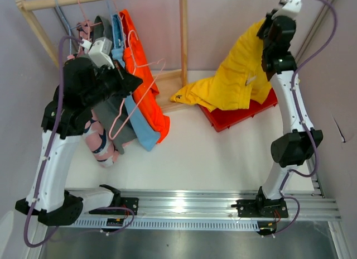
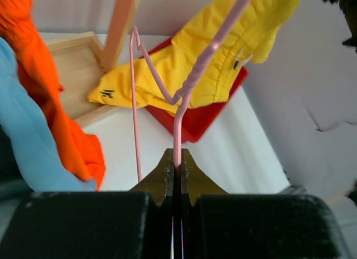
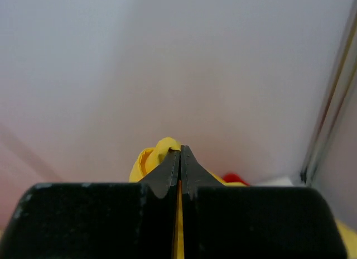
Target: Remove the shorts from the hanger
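The yellow shorts (image 1: 234, 75) hang from my right gripper (image 1: 263, 29), which is shut on a fold of them high at the back right. Their lower end drapes onto the red tray (image 1: 240, 118). In the right wrist view the gripper (image 3: 179, 153) pinches yellow fabric (image 3: 152, 158) between its tips. My left gripper (image 1: 138, 80) is shut on the bare pink wire hanger (image 1: 146, 87) and holds it in front of the rack. In the left wrist view the gripper (image 2: 177, 158) clamps the hanger's wire (image 2: 192, 80), with the shorts (image 2: 223, 52) and tray (image 2: 201, 118) beyond it. The hanger carries no cloth.
A wooden clothes rack (image 1: 183, 30) stands at the back left with a wooden base (image 1: 170, 87). Orange (image 1: 148, 86), light blue (image 1: 142, 128), grey (image 1: 114, 116) and pink-patterned (image 1: 99, 142) garments hang from it. A metal rail (image 1: 184, 203) runs along the near edge.
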Controlling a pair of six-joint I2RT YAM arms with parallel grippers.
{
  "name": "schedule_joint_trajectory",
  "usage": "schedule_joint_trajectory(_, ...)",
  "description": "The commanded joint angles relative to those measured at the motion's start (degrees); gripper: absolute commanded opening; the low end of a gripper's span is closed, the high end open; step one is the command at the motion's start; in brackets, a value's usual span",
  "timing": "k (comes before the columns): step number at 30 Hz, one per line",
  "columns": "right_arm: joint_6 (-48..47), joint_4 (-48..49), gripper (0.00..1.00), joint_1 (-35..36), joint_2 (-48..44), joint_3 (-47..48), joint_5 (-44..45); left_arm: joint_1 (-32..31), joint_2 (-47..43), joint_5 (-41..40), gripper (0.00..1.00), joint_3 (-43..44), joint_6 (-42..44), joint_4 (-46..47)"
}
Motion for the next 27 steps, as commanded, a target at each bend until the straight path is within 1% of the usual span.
schedule_joint_trajectory(1, 3.77, 7.4, 0.0, -0.03, -2.12, -11.98, -6.15, -0.3, 3.67, -8.2, 0.0, 2.48, 3.21, 5.15)
schedule_joint_trajectory(2, 5.17, 7.75, 0.0, -0.03, -2.83, -14.63, -7.74, -0.3, 4.99, -9.71, 0.0, 3.53, 3.74, 5.85)
schedule_joint_trajectory(3, 5.79, 6.54, 0.27, -0.03, -3.09, -18.4, -9.15, -0.3, 7.96, -11.12, 0.0, 5.2, 4.35, 6.9)
schedule_joint_trajectory(4, 6.75, 5.83, 0.61, 0.05, -3.44, -20.17, -10.03, -0.3, 9.56, -13.57, 0.0, 6.08, 4.7, 7.61)
schedule_joint_trajectory(5, 9.02, 5.22, 0.83, 0.23, -4.75, -22.45, -11.26, -0.3, 11.14, -14.38, 0.0, 10.01, 5.06, 8.22)
schedule_joint_trajectory(6, 10.09, 5.56, 0.99, 0.49, -6.25, -28.65, -11.36, -0.3, 14.89, -15.08, 0.0, 11.96, 5.58, 8.49)
schedule_joint_trajectory(7, 11.15, 7.13, 0.99, 0.93, -8.17, -33.15, -11.45, -0.3, 17.11, -15.52, 0.0, 13.9, 5.93, 8.41)
schedule_joint_trajectory(8, 11.94, 8.88, 1.0, 2.06, -10.54, -38.16, -11.8, -0.3, 19.39, -16.31, 0.0, 21.4, 6.2, 7.97)
schedule_joint_trajectory(9, 13.43, 14.12, 1.0, 2.86, -15.87, -48.48, -11.28, -0.3, 21.85, -16.67, 0.0, 24.26, 6.64, 7.36)
schedule_joint_trajectory(10, 14.22, 16.44, 0.99, 3.74, -18.71, -53.54, -10.92, -0.3, 26.49, -16.76, 0.0, 27.07, 6.82, 5.96)
schedule_joint_trajectory(11, 15.62, 18.46, 0.99, 5.31, -23.87, -58.2, -11.96, -0.3, 28.62, -16.85, 0.0, 34.76, 6.9, 5.42)
schedule_joint_trajectory(12, 15.99, 21.61, 0.99, 6.11, -26.1, -62.42, -12.24, -0.3, 30.64, -17.2, 0.0, 36.75, 7.08, 5.16)
schedule_joint_trajectory(13, 16.51, 22.6, 1.0, 7.08, -28.21, -69.51, -12.15, -0.3, 33.54, -17.46, 0.0, 39.64, 7.17, 5.68)
schedule_joint_trajectory(15, 18.44, 23.57, 0.99, 9.01, -33.38, -75.01, -12.32, -0.12, 35.23, -19.04, 0.0, 40.63, 7.26, 7.6)
schedule_joint_trajectory(16, 19.41, 23.93, 0.99, 9.45, -35.07, -79.91, -12.67, -0.12, 36.19, -19.65, 0.0, 39.94, 7.08, 10.31)
schedule_joint_trajectory(17, 20.29, 24.54, 0.99, 9.98, -36.65, -82.22, -13.29, 0.05, 36.38, -20.36, 0.0, 39.5, 6.56, 11.91)
schedule_joint_trajectory(18, 21.51, 26.11, 0.99, 10.51, -39.63, -84.33, -15.21, 0.14, 36.64, -20.28, 0.0, 36.97, 6.38, 13.84)
schedule_joint_trajectory(20, 21.7, 26.83, 0.99, 12.0, -42.02, -88.72, -15.93, 0.23, 38.73, -20.36, 0.0, 36.77, 5.16, 17.35)
schedule_joint_trajectory(24, 21.18, 27.88, 0.99, 17.53, -46.42, -92.96, -16.02, 0.32, 44.28, -22.81, 0.0, 40.71, 5.06, 20.7)
schedule_joint_trajectory(27, 21.35, 27.36, 0.99, 19.73, -48.88, -94.89, -15.75, 1.28, 47.01, -23.09, 0.0, 42.04, 4.45, 24.22)
